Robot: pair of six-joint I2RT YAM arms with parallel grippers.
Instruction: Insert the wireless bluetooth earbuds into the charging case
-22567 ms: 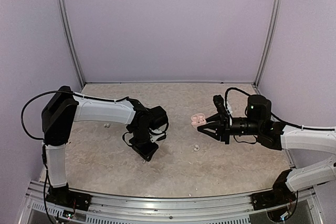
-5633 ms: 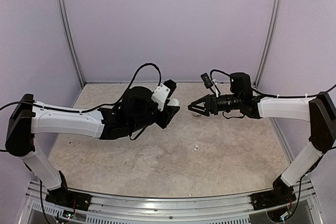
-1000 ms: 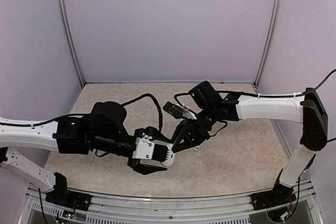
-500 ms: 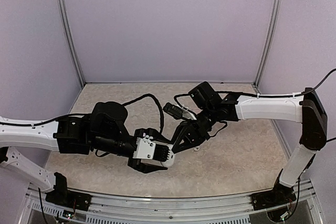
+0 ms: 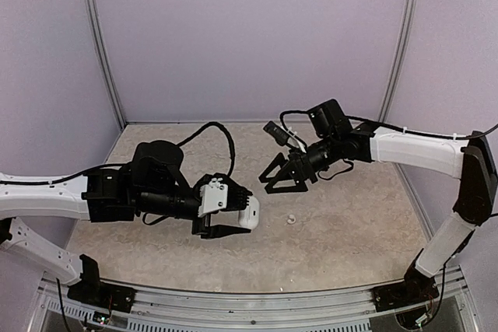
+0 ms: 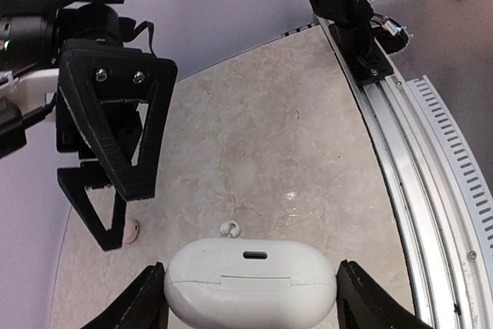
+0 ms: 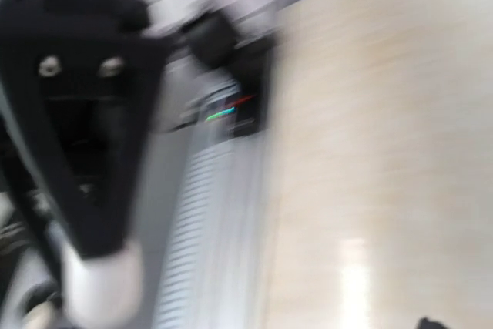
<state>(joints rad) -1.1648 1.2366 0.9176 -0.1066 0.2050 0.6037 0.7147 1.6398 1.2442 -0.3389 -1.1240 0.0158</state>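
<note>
Two earbuds [image 5: 291, 219] are seen on the bench [image 5: 350, 227]: a whitish earbud [image 6: 229, 229] just ahead of the charging case [image 6: 250, 283], and a pinkish bud [image 6: 131, 229] beside the tip of the right fingers [image 6: 150, 159], which are spread wide and empty. The case, lid apparently shut, is pinched end to end by the left fingers [image 6: 146, 302]. Buds are judged light, hard, smooth and apt to roll or squirt out; a gentle pinch across the widest part is advised.

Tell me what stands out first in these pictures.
A white pebble-shaped charging case sits clamped in the left end effector, held above the table. Facing it, the right end effector gapes open, and one tiny pale earbud lies loose on the surface below.
</note>
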